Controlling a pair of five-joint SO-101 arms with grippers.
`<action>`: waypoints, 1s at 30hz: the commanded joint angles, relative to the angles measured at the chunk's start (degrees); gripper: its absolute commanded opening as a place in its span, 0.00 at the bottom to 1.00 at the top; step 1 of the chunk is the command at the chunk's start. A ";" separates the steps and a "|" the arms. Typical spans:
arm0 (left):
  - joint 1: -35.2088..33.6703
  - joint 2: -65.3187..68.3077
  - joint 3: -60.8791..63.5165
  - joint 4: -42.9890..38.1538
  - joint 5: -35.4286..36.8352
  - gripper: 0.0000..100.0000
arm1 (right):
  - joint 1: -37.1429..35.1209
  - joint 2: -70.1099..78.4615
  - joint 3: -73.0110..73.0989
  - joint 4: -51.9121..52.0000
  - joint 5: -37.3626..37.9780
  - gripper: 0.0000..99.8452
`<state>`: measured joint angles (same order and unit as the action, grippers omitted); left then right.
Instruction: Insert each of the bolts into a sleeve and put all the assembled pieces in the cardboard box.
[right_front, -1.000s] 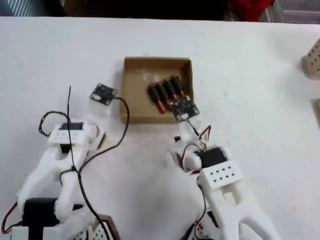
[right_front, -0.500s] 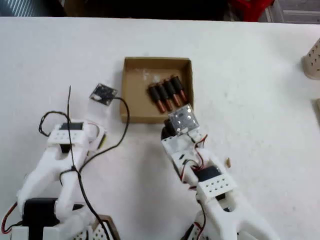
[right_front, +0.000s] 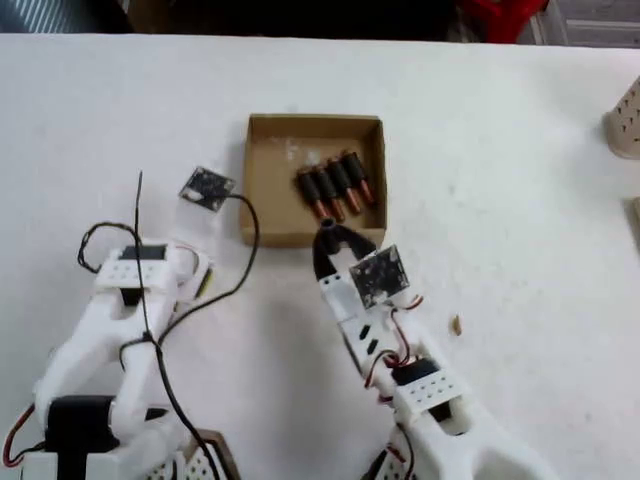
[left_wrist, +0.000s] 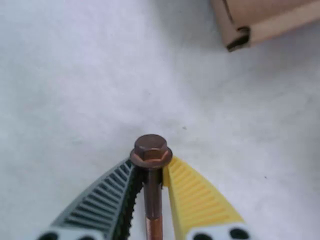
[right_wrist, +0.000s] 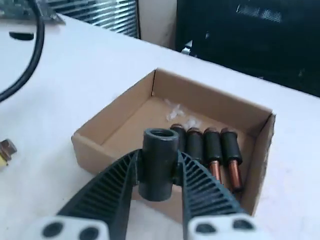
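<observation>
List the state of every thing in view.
Left gripper: shut on bolt.
Bolt: gripped by its shank, head free.
Right gripper: shut on sleeve.
Sleeve: held upright, top hole empty.
Four assembled pieces: lying side by side in box.
Box: open-topped.

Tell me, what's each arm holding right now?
Left fingers shut on bolt. Right fingers shut on sleeve, beside cardboard box. Four assembled pieces inside.
</observation>
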<state>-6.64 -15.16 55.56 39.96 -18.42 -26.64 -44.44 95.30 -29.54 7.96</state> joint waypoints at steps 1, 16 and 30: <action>-0.48 -2.77 -0.18 -1.49 0.09 0.02 | 1.27 -0.31 0.62 -5.49 -0.35 0.02; -0.40 -2.77 -0.18 -1.49 0.09 0.02 | 1.45 -0.22 0.00 -16.22 -0.35 0.02; -0.66 -2.77 -0.18 -1.49 0.09 0.02 | 7.96 31.52 -12.57 -39.34 -0.35 0.02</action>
<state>-6.64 -15.16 55.56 39.96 -18.42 -19.16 -20.18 86.51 -58.90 7.96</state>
